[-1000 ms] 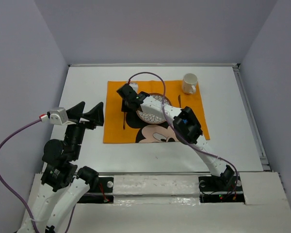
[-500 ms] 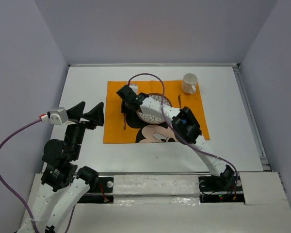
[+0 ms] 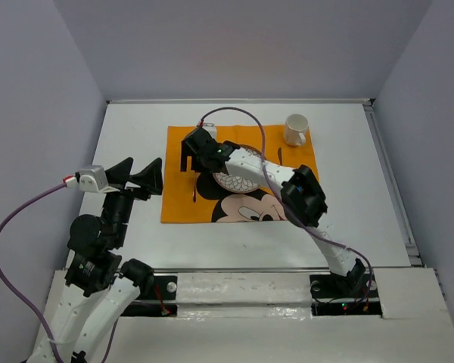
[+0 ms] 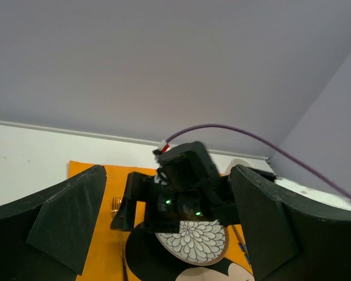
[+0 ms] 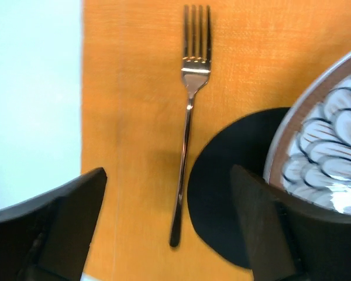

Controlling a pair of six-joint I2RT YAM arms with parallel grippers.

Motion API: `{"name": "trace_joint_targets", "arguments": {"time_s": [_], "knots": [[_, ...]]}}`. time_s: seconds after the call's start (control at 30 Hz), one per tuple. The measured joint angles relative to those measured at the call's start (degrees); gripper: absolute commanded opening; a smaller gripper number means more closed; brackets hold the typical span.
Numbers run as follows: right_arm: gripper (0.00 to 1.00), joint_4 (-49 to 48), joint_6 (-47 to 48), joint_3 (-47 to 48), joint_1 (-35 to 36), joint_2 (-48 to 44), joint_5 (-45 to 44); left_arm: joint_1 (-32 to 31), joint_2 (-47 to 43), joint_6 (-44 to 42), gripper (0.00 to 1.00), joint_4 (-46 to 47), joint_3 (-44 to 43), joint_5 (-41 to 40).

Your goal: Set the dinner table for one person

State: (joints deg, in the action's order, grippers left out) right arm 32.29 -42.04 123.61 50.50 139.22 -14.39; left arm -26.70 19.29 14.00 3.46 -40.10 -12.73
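Note:
The dinner table is a white top carrying an orange Mickey Mouse placemat. On the placemat sits a flower-patterned plate. A metal fork lies flat to the plate's left. My right gripper hovers open above the fork, whose handle shows between the spread fingers, untouched. A white cup stands at the placemat's far right corner. My left gripper hangs open and empty over the table's left side.
The right arm reaches diagonally across the plate and placemat. A thin utensil lies right of the plate. Grey walls enclose the table on three sides. A purple cable loops over the placemat's far edge.
My right gripper has gone from shut to open and risen slightly. The fork stays lying on the placemat. The left arm has not moved.

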Motion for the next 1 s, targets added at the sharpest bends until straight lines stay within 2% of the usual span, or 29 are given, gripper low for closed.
{"name": "trace_joint_targets", "arguments": {"time_s": [0.13, 0.3, 0.43, 0.57, 0.73, 0.9, 1.0], "knots": [[1.0, -4.59, 2.36, -11.54, 0.92, -14.21, -1.53, 0.17, 0.04, -0.04, 0.99, 0.0, 0.0, -0.85], [1.0, -16.57, 8.81, -33.94, 2.54, -41.9, -3.17, 0.2, 0.04, -0.17, 0.99, 0.07, 0.13, -2.47], [1.0, -23.98, 15.54, -47.54, 3.23, -60.48, -4.09, 0.85, 0.15, -0.26, 0.99, -0.07, 0.35, -2.97], [1.0, -26.29, 20.96, -60.85, 3.21, -76.78, -6.05, 1.36, 0.2, -0.57, 0.99, -0.04, 0.33, -3.02], [1.0, -25.14, 23.67, -76.0, 3.21, -100.06, -15.72, 2.97, 1.44, -0.68, 0.99, 0.07, 0.33, -3.1], [1.0, -26.34, 23.63, -85.11, 3.1, -121.0, -31.95, 5.86, 4.39, -0.7, 0.99, 0.07, 0.35, -1.66], [1.0, -26.21, 24.22, -86.03, 3.13, -122.44, -34.99, 7.61, 6.08, -0.55, 0.99, 0.13, 0.35, 0.28]]}}
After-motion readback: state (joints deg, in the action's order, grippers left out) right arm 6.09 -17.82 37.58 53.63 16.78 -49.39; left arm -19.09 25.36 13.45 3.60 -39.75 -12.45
